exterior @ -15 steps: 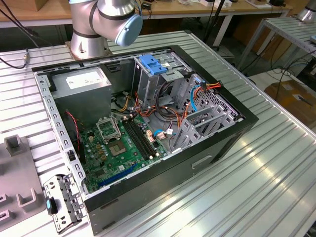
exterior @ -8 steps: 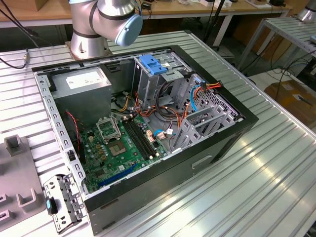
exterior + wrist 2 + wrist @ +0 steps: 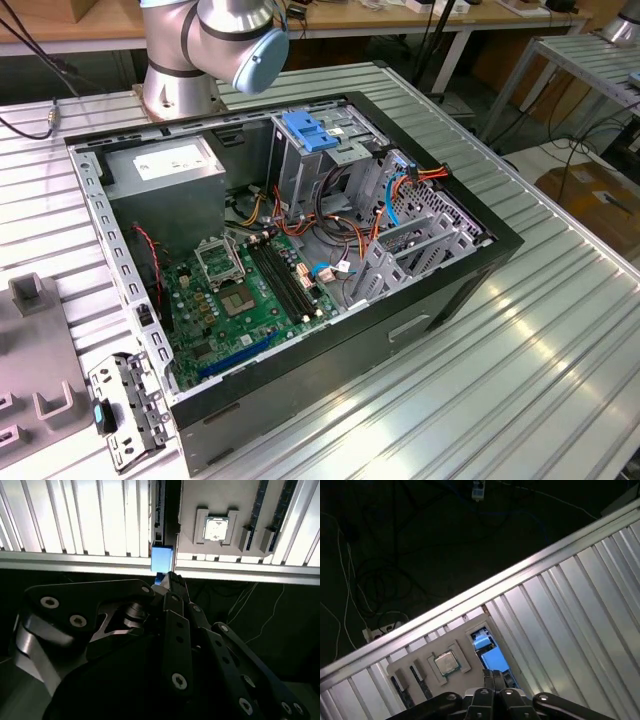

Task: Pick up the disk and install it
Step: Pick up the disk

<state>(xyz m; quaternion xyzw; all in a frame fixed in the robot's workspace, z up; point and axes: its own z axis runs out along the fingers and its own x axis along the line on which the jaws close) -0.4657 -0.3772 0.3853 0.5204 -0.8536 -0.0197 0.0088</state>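
The disk [image 3: 161,560] shows its bright blue frame end, standing in a dark slot at the edge of a grey holder plate [image 3: 190,530] near the table's rail. In the first wrist view the same blue disk [image 3: 492,657] sits beside that plate [image 3: 420,660]. My gripper [image 3: 169,579] has its black fingers drawn together, with the tips well above the blue end. In the first wrist view the gripper [image 3: 495,674] is above the blue frame the same way. Most of the disk's body is hidden in the slot.
A processor chip [image 3: 216,529] lies in the holder plate next to the slot. In the exterior view an open computer case [image 3: 430,290] sits mid-table, with a grey drive cage [image 3: 300,170] topped by a blue handle. The arm's base [image 3: 180,80] stands behind it. Dark floor with cables lies beyond the table edge.
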